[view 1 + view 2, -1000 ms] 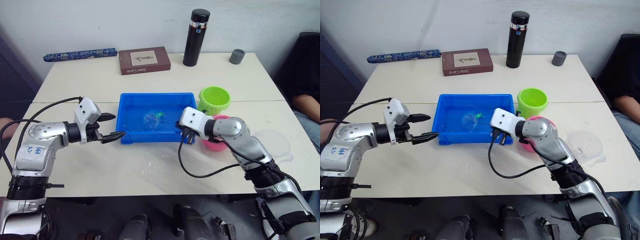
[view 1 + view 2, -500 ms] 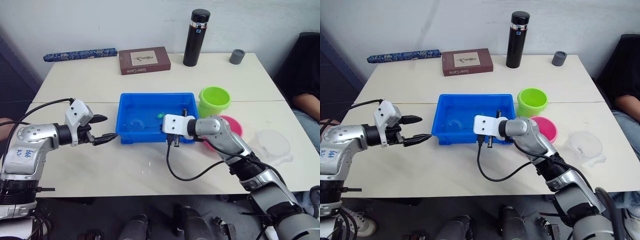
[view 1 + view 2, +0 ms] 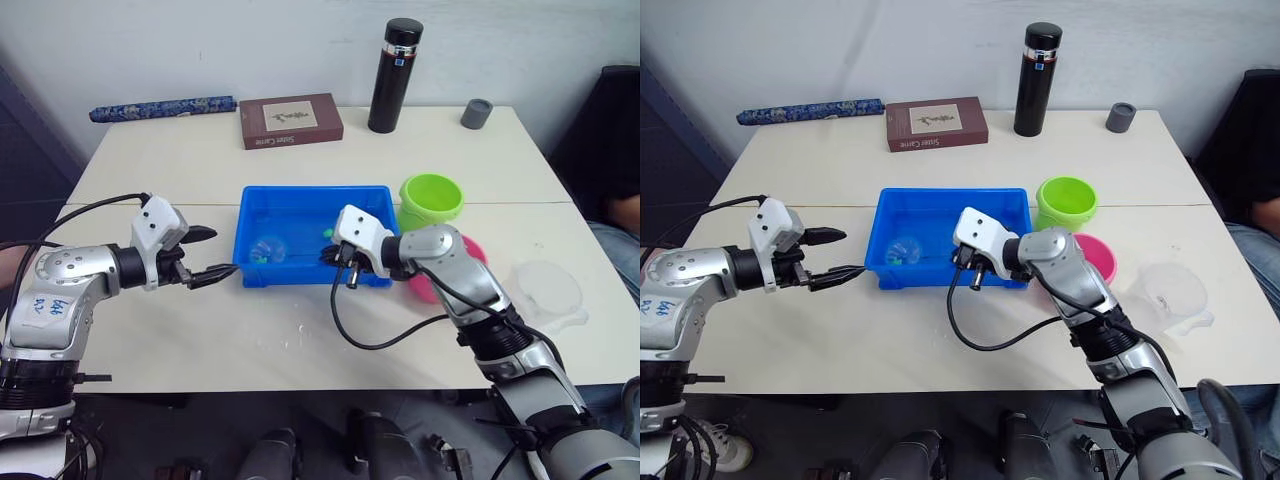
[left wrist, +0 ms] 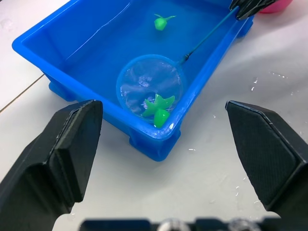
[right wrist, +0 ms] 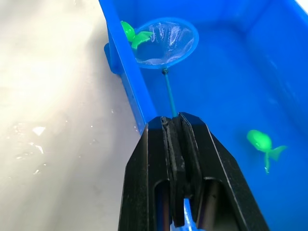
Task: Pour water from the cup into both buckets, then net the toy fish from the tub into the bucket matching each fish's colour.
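The right gripper [image 5: 179,126] is pinched tight on the thin handle of the net [image 4: 150,86], and that handle is the line the coming move turns on. Its long axis runs from the gripper, which sits at the tub's [image 3: 300,194] near right corner, across the water toward the tub's near left corner, where the blue hoop lies low against the near wall. So the net's working end points away from the right gripper toward the robot's left, opposite to where its load must go.

A green toy fish [image 4: 159,106] rests at the hoop's rim beside the tub's near wall; I cannot tell whether it lies fully inside the mesh or straddles the rim. A second green fish [image 4: 162,22] floats free farther back in the tub, well apart from the hoop.

The lime green bucket [image 3: 430,199] stands just beyond the tub's right end, with the pink bucket [image 3: 1095,258] beside it, nearer the robot. To my judgement, the lift must swing the hoop back along its own handle line, right across the tub.

The left gripper [image 3: 210,255] hovers spread wide and empty over the bench [image 3: 180,160] just off the tub's left end. The cup [image 3: 546,290] sits on the bench well to the right of the tub.
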Robot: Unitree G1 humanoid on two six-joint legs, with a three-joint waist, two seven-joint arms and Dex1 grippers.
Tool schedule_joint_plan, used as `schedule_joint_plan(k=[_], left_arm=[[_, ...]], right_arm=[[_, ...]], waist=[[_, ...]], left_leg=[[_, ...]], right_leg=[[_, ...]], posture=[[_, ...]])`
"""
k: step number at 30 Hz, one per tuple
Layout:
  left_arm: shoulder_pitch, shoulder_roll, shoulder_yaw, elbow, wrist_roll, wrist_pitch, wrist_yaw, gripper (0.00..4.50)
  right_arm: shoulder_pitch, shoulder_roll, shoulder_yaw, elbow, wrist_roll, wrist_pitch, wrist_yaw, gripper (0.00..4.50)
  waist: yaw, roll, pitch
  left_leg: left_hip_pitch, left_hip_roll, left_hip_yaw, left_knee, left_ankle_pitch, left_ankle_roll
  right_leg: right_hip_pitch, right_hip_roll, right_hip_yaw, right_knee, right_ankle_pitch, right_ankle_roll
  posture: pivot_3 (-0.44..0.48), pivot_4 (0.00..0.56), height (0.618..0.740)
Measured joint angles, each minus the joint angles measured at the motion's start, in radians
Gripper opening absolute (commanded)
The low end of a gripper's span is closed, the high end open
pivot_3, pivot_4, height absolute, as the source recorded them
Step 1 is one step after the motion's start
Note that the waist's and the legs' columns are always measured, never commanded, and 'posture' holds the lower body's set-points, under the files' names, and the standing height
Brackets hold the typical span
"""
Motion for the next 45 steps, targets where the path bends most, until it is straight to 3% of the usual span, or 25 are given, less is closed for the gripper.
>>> schedule_joint_plan(k=[12,19,27,37,45], left_arm=[[-0.009,0.000,0.000,0.016,0.000,-0.001,-0.002,4.40],[-0.009,0.000,0.000,0.017,0.000,-0.001,-0.003,4.40],[-0.009,0.001,0.000,0.017,0.000,0.000,-0.002,4.40],[0.000,0.006,0.002,0.015,-0.002,0.000,-0.011,4.40],[0.009,0.006,0.010,0.015,-0.003,0.000,-0.011,4.40]], right_arm=[[0.004,0.012,-0.068,0.001,0.079,0.131,-0.055,0.00],[-0.003,-0.092,0.057,0.063,-0.089,-0.173,-0.070,0.00],[-0.043,-0.075,0.123,0.121,-0.167,-0.356,-0.018,0.00],[-0.113,-0.012,0.124,0.177,-0.155,-0.342,0.079,0.00],[-0.113,0.032,0.047,0.173,-0.066,-0.125,0.099,0.00]], waist=[[0.000,0.000,0.000],[-0.001,0.000,0.000],[-0.007,0.000,0.000],[-0.009,0.000,0.000],[-0.009,0.000,0.000]], left_leg=[[0.000,0.000,0.000,0.000,0.000,0.000],[0.000,0.000,0.000,-0.001,0.000,0.000],[0.000,0.000,0.001,-0.002,0.000,0.000],[0.000,0.000,0.001,-0.002,0.000,0.000],[0.000,0.000,0.001,-0.003,0.000,-0.001]], right_leg=[[0.000,0.000,0.000,0.000,0.000,0.000],[-0.001,0.000,0.000,0.000,0.000,0.000],[-0.002,0.000,0.000,0.000,0.000,0.000],[-0.002,0.000,0.000,0.000,0.000,0.000],[-0.002,0.000,0.000,0.000,0.000,0.000]], posture=[[0.000,0.150,0.740],[0.000,0.150,0.740],[0.000,0.150,0.740],[0.000,0.150,0.740],[0.000,0.150,0.740]])
